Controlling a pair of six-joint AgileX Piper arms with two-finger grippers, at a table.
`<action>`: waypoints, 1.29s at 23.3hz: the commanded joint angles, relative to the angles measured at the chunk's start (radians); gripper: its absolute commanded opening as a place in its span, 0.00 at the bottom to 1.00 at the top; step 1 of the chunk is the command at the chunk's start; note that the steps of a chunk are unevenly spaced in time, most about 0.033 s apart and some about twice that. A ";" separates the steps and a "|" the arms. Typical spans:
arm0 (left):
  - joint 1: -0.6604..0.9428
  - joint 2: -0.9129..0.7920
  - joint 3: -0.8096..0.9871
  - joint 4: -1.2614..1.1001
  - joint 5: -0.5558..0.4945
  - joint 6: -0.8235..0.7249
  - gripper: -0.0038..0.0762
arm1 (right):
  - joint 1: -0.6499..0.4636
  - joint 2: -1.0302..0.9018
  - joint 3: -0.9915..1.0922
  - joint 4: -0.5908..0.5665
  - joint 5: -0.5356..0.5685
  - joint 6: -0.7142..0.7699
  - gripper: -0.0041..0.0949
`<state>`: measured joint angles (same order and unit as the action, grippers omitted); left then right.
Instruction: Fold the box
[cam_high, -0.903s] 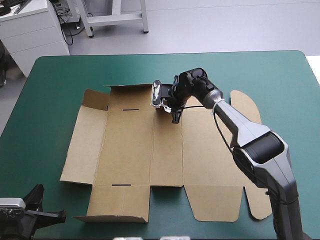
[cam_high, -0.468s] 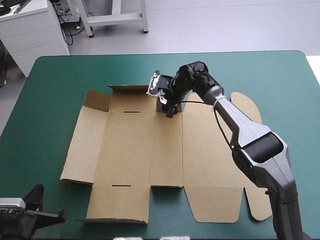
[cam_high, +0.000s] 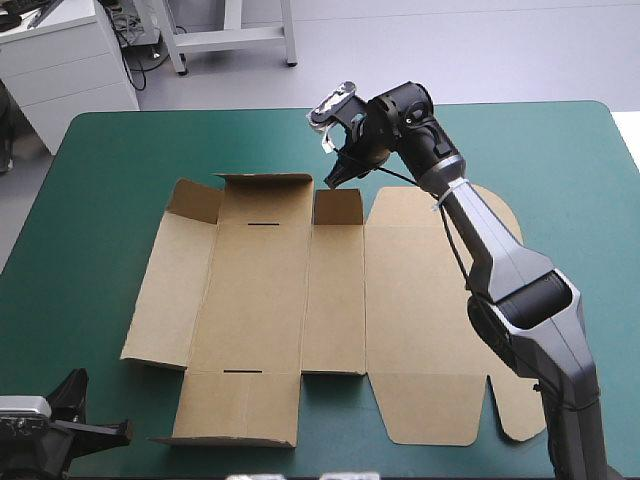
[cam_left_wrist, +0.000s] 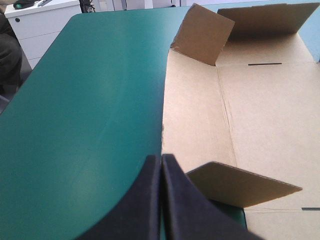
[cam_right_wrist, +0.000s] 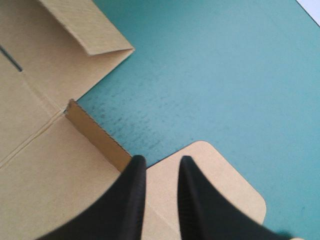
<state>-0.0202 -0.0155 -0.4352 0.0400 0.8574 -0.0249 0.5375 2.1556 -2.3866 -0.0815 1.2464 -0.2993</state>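
The flat cut sheet of brown board, the box (cam_high: 300, 300), lies spread across the middle of the teal-green desk (cam_high: 120, 150). In the high view's upper centre the right claw (cam_high: 333, 175) hangs over its far edge — only the wrist view shows its black fingers (cam_right_wrist: 132, 185) narrowly parted, gripping nothing. The left claw (cam_left_wrist: 161, 159), in the bottom-left corner, is pressed together near the box's corner.
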 joint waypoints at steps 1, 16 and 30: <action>-0.002 -0.015 -0.023 -0.006 -0.073 -0.002 0.01 | -0.005 -0.081 -0.035 -0.078 0.001 0.127 0.04; -0.002 0.186 -0.054 0.036 -0.203 -0.004 0.67 | -0.255 -0.658 0.750 0.124 -0.185 0.177 0.04; -0.002 0.733 -0.412 0.090 -0.141 0.013 0.67 | -0.254 -1.287 1.388 0.128 -0.432 0.215 0.04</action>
<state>-0.0202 0.6294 -0.7618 0.1151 0.7330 -0.0236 0.2889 0.9799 -1.0508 0.0507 0.8870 -0.0917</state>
